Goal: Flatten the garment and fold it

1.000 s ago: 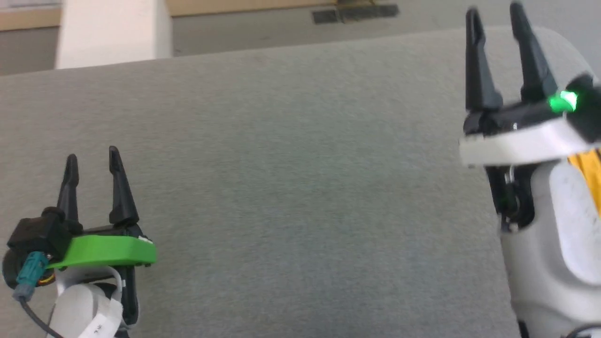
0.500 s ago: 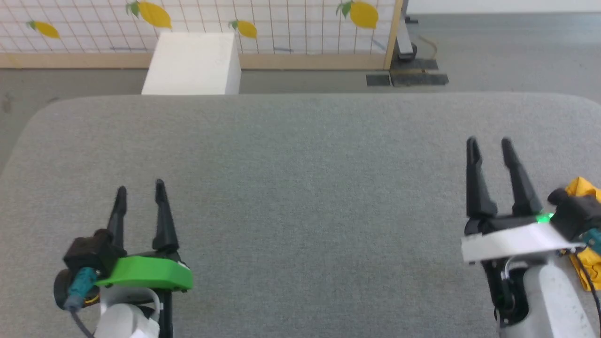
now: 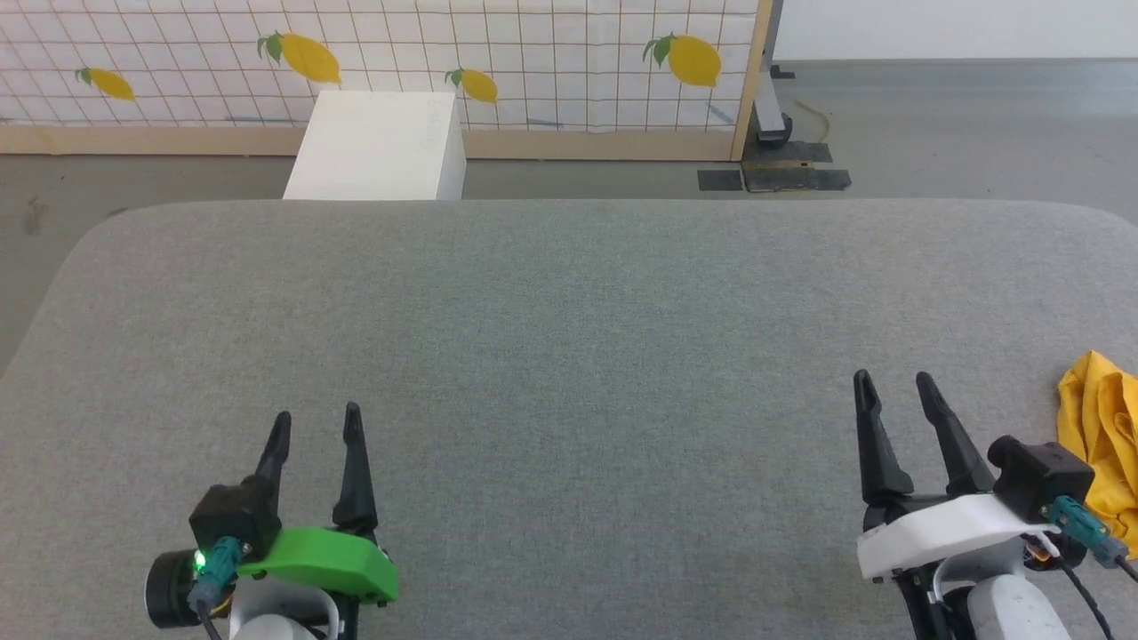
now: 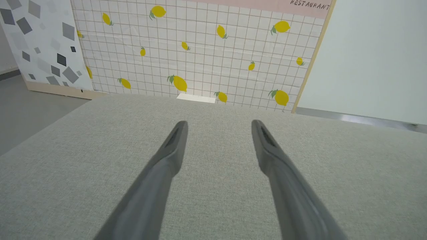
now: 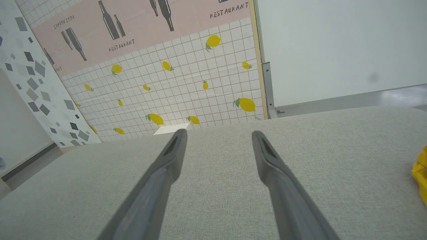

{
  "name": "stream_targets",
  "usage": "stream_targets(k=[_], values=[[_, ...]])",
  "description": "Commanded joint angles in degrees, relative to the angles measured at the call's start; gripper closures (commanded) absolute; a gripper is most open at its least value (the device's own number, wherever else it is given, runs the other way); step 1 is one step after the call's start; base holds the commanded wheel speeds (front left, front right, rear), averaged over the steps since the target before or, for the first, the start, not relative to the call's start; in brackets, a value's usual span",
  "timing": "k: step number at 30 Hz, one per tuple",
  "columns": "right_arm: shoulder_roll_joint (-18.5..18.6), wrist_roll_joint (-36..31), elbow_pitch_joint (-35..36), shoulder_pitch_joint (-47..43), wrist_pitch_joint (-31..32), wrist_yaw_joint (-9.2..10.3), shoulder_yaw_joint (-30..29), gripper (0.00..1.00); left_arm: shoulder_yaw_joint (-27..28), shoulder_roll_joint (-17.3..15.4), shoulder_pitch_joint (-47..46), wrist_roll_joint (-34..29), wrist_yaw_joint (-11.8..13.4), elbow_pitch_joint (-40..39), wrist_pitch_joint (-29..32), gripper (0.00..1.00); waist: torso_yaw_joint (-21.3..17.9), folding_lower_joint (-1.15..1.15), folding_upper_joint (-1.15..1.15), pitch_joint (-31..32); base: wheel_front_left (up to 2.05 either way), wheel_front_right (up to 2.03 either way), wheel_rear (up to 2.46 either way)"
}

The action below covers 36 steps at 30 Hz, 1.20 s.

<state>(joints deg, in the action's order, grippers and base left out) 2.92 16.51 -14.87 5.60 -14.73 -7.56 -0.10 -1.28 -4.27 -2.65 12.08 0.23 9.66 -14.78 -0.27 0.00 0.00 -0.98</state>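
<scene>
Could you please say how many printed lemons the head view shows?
4: a lemon far left, one above the white box, one right of it, one by the wooden post. Others may be cropped.

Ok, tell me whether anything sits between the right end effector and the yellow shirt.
Nothing visible does. The shirt lies bunched on the table, just right of the open right end effector, with only bare gray surface between them. The picture's edge cuts off the shirt's far side.

yellow garment (image 3: 1102, 444), grey table (image 3: 569, 356), lemon-print wall (image 3: 533, 62)
</scene>
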Motion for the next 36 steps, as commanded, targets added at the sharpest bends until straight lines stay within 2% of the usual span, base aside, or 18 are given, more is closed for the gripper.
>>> stream_targets(k=[1,3,4,36], values=[[-0.03,-0.16,-0.23,-0.59,-0.27,0.08,0.15,0.00,0.08,0.15,0.55,-0.12,-0.07,0.46,-0.21,0.00,-0.11,0.00,0.00,0.02,0.00,0.00,0.00],[-0.03,0.04,-0.24,-0.44,-0.27,0.08,0.11,0.00,0.09,0.19,0.29,-0.16,-0.25,0.88,-0.21,0.00,-0.17,0.00,0.00,-0.07,0.00,0.00,0.00],[0.00,0.10,-0.21,-0.01,0.01,0.00,0.03,1.00,0.01,0.09,-0.03,0.05,-0.18,0.87,0.02,1.00,-0.17,0.00,0.00,-0.06,0.00,0.00,0.00],[-0.01,-3.67,3.21,-1.28,3.40,0.02,0.04,1.00,0.28,0.39,0.57,-2.70,-0.18,-1.51,3.41,1.00,-0.07,0.00,0.00,0.19,0.00,0.00,0.00]])
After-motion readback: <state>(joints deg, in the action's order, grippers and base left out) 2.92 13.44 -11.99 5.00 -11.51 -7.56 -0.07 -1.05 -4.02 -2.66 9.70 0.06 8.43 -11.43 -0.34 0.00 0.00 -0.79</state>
